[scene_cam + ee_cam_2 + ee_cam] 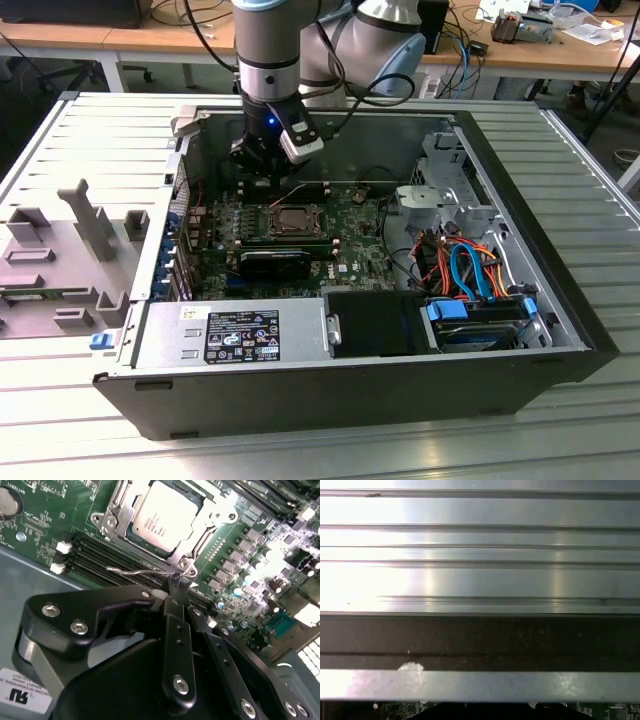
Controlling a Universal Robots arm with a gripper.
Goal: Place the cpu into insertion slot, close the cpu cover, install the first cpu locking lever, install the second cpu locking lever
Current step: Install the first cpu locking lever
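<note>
1. Cpu point(162, 515) seated in the insertion slot point(131, 527), just beyond the jaws' tips; far corner cut off by the frame edge in the second wrist view.
2. Cpu cover point(197, 540) down around the chip, framing it.
3. Thin wire locking lever point(142, 572) between the jaws and the socket, its end near the tips.
4. Jaws of the gripper point(176, 580) clenched empty near that lever.
5. Memory slots point(95, 555) beside the jaws, partly hidden under the gripper body.
6. Open computer case point(150, 385) lying on the ribbed metal surface point(90, 125).
</note>
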